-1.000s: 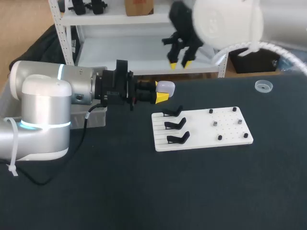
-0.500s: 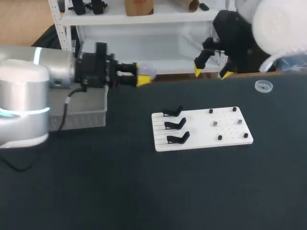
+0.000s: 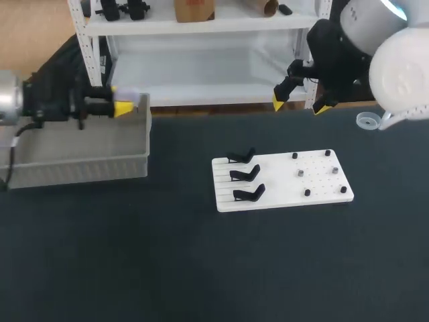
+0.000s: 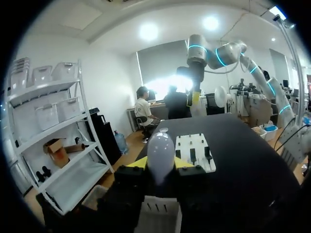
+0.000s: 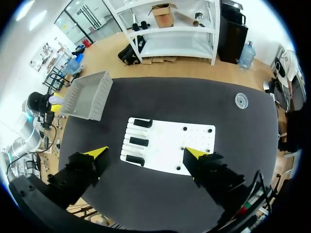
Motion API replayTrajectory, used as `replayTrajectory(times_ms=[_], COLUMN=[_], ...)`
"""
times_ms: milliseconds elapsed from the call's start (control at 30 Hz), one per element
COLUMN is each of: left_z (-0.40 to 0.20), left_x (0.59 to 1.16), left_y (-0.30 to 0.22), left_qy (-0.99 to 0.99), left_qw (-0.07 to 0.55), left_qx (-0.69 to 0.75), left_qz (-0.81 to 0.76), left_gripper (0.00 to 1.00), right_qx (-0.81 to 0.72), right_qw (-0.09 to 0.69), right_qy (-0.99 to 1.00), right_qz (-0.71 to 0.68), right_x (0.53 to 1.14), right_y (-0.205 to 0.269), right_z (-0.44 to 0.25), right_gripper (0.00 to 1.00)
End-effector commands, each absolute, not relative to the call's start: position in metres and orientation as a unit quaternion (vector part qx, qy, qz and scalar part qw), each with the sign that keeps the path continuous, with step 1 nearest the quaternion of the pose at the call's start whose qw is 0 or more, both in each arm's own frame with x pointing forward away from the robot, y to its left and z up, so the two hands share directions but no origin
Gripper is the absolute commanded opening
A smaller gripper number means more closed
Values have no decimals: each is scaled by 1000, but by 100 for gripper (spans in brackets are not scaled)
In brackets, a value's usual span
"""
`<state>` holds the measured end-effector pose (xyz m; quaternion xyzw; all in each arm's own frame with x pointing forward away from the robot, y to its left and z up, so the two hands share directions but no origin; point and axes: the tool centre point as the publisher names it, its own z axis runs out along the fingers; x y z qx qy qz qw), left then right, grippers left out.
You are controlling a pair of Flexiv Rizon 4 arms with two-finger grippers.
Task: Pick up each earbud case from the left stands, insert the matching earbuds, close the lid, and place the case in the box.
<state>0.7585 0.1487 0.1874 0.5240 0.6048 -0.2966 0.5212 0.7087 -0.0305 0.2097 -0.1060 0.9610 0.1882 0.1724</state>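
Hovering at the box edge, left fingers clamp the earbud case — right fingers spread, high above the table.

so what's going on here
The left gripper is shut on a white earbud case, holding it over the grey box at the table's left. The right gripper hangs open above the table's far edge, holding nothing. The three black stands on the white board are all empty.
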Motion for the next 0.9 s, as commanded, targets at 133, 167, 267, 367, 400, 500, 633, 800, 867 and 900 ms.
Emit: replayTrajectory(times_ms=[133, 167, 267, 367, 400, 500, 633, 800, 867, 900], left_z=[152, 146, 129, 114, 109, 89, 67, 50, 53, 56], left_x=[783, 787, 799, 808, 810, 817, 821, 825, 824, 824], left_y=[203, 209, 223, 233, 236, 245, 249, 251, 247, 247], left_qy=[628, 633, 649, 667, 671, 688, 696, 707, 705, 702], left_qw=[490, 487, 472, 457, 453, 441, 435, 428, 431, 436], left_qx=[522, 517, 510, 497, 495, 480, 464, 447, 448, 449], left_qz=[-305, -308, -310, -316, -315, -318, -333, -342, -342, -341], left_gripper=[0, 0, 0, 0, 0, 0, 0, 75, 100, 100], right_qx=[-102, -102, -102, -102, -102, -102, -102, -102, -102, -102], right_qw=[188, 188, 188, 188, 188, 188, 188, 188, 188, 188], right_qy=[959, 959, 959, 959, 959, 959, 959, 959, 959, 959], right_qz=[188, 188, 188, 188, 188, 188, 188, 188, 188, 188], right_x=[705, 705, 705, 705, 705, 705, 705, 705, 705, 705], right_y=[-31, -31, -31, -31, -31, -31, -31, -31, -31, -31], right_z=[209, 209, 209, 209, 209, 209, 209, 209, 209, 209], right_gripper=[100, 100, 100, 100, 100, 100, 100, 100, 100, 100])
